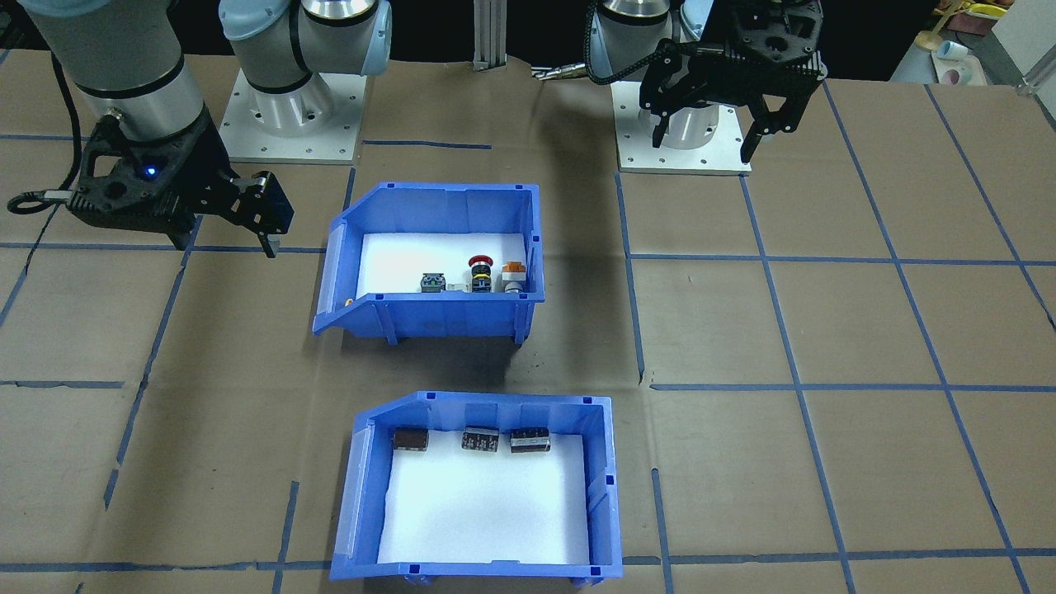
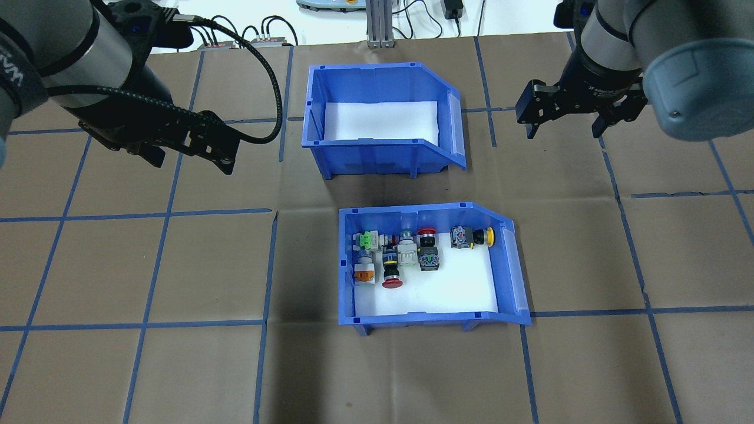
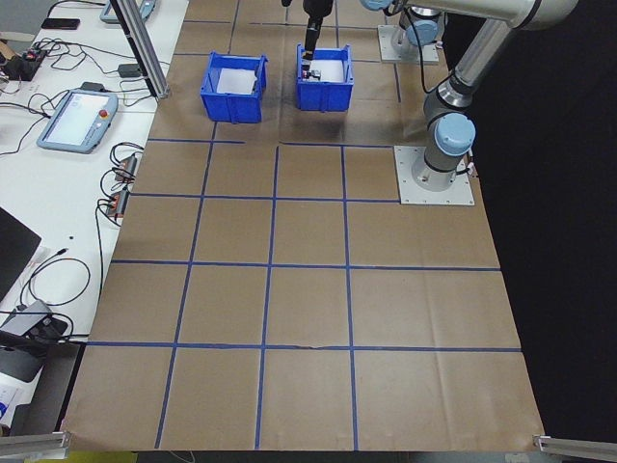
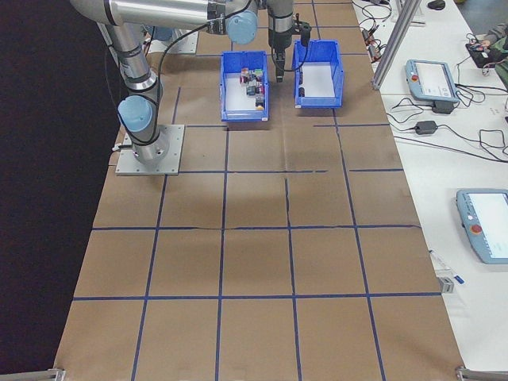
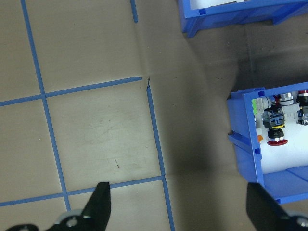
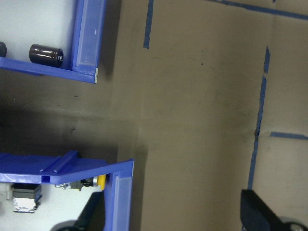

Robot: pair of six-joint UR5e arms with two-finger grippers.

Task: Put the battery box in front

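Battery box sits on the counter on the side far from the robot bases, three dark blocks lined along its wall nearest the robot. In the front-facing view the switch bin stands just beyond it at 12 o'clock, apart, colourful switches inside. Left tool hangs above the counter at about 2 o'clock from the bins, fingers spread wide, nothing held. Right tool hovers at about 10 o'clock, spread wide in the overhead view, empty.
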